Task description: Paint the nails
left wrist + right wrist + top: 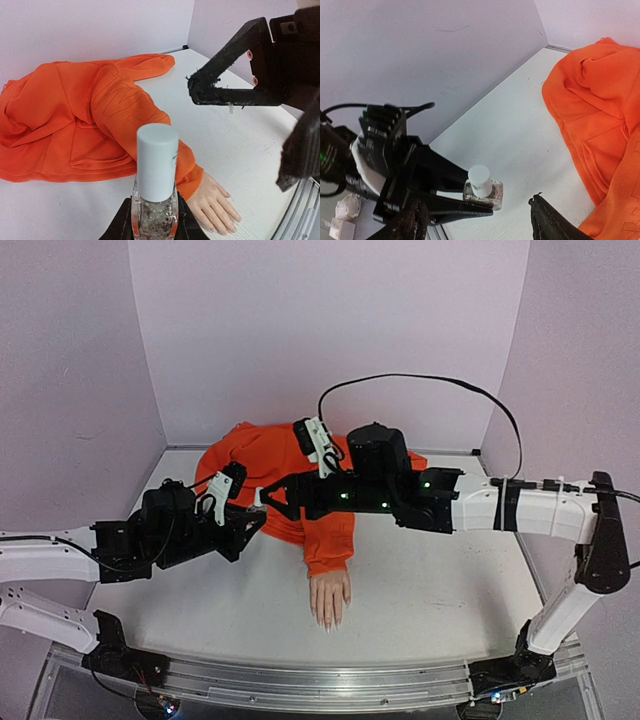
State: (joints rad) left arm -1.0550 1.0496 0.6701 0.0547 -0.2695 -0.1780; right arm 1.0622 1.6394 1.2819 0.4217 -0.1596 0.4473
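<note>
Overhead, the top external view has both arms reaching in over the table (450,590). The left gripper (250,518) and the right gripper (275,502) meet just left of the middle, beside the orange sleeve (330,540). The mannequin hand (330,597) lies palm down close to the table's near edge, about midway along it. Its nails (328,623) point at that edge, well apart from both grippers. Next, in the left wrist view, the left gripper is pinched on the glass body of a small clear bottle (154,217) and holds it upright, with the white cap (157,160) on. The right gripper hangs above and to the right of the cap, apart from it and holding nothing. Lastly, the right wrist view looks down between that gripper's own fingers (412,222), which stand spread wide with nothing between them. The capped bottle sits below and ahead of them (the gap looks ample for the cap). By my reading the step in hand is opening the polish, and no painting has begun. The next move calls for the right gripper to come down squarely around the cap and close on it. It would then twist and lift while the left gripper keeps the bottle steady.
</note>
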